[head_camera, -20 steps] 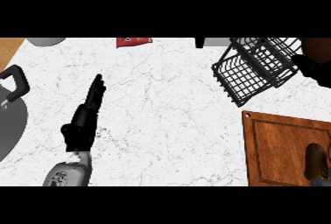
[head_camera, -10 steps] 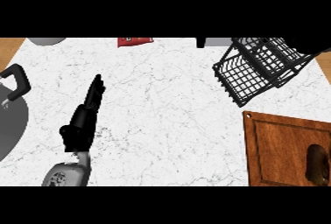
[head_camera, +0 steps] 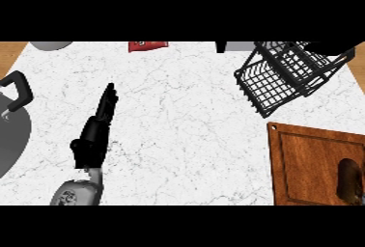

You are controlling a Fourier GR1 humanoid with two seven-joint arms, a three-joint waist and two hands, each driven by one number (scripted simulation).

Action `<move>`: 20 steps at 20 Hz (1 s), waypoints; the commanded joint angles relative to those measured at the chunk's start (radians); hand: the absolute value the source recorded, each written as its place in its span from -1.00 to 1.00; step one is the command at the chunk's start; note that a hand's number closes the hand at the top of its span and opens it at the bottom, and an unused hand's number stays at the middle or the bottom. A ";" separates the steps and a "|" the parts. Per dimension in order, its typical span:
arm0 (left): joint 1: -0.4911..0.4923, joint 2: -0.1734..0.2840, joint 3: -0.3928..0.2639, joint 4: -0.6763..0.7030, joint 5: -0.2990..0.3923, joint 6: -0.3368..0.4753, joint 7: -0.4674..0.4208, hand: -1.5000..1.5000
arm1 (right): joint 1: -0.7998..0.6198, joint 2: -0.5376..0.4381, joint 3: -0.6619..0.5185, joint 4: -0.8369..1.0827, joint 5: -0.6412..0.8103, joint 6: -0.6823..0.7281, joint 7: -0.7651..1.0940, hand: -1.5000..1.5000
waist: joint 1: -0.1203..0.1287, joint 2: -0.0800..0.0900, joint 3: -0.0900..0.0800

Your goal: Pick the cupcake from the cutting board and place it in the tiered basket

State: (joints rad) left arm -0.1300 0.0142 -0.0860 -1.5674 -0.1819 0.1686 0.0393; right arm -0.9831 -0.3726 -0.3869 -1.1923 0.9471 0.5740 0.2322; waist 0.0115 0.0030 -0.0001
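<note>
Another item (head_camera: 348, 177) shows as a brown, rounded shape on the wooden cutting board (head_camera: 306, 164) at the lower right, partly cut off by the view's right edge. The black wire tiered basket (head_camera: 285, 77) stands tilted at the upper right, beyond the board. My left hand (head_camera: 94, 130) lies over the counter at the left with straight fingers pointing away from me, holding nothing and far from the board and the basket. My right hand shows in part as a black shape over the basket.
A grey pan (head_camera: 10, 135) with a black handle (head_camera: 20, 87) sits at the left edge. Along the far edge are a grey bowl (head_camera: 50, 46), a red item (head_camera: 146, 46) and a dark object (head_camera: 230, 47). White marble counter (head_camera: 185, 125) lies between hand and board.
A dark shape at the right edge beside the basket, seen a second ago, has moved over the back of the basket. The left hand, basket, board and the brown item on it have not moved.
</note>
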 commanded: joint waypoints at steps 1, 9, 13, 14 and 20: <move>0.030 0.040 0.015 -0.058 0.022 -0.040 0.031 0.00 | -0.053 -0.021 -0.078 0.156 -0.067 -0.042 -0.038 -1.00 | 0.013 0.001 0.000; -0.003 -0.006 0.002 -0.032 0.011 -0.004 0.046 0.00 | -0.081 -0.068 -0.293 0.114 -0.205 -0.154 0.073 -1.00 | -0.008 -0.004 0.000; -0.013 0.017 0.026 -0.011 0.017 -0.015 0.017 0.00 | -0.039 -0.173 -0.382 0.149 -0.263 -0.106 0.121 -1.00 | -0.018 -0.005 0.000; -0.014 0.017 0.033 0.017 0.016 -0.012 -0.004 0.00 | -0.054 -0.222 -0.428 0.230 -0.277 -0.137 0.088 -1.00 | -0.009 0.001 0.001; 0.001 -0.010 0.002 0.001 -0.017 0.021 0.004 0.00 | 0.117 -0.423 -0.603 0.353 -0.421 -0.013 -0.078 -1.00 | -0.019 0.000 0.003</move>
State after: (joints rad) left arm -0.1466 0.0172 -0.0669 -1.5607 -0.1792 0.1722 0.0542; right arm -0.9525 -0.6875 -0.8897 -0.9155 0.6015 0.5104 0.2427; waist -0.0048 0.0022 0.0011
